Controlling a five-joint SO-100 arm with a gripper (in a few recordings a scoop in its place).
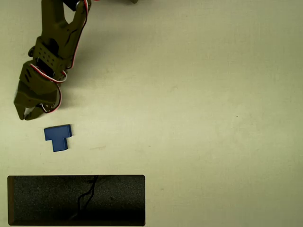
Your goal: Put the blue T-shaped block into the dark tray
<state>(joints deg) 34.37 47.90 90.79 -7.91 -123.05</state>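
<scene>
Between claw [27, 115] and dark tray [47, 201], blue T-shaped block [58, 136]

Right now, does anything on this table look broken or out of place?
One thing: the dark tray has a thin crooked dark line across its middle, like a crack. The blue T-shaped block lies flat on the table, outside the tray.

Arm olive-green, blocky segments, perforated plate behind the claw [27, 113]. Red and white cables [75, 42] loop alongside, down toward claw.
</scene>
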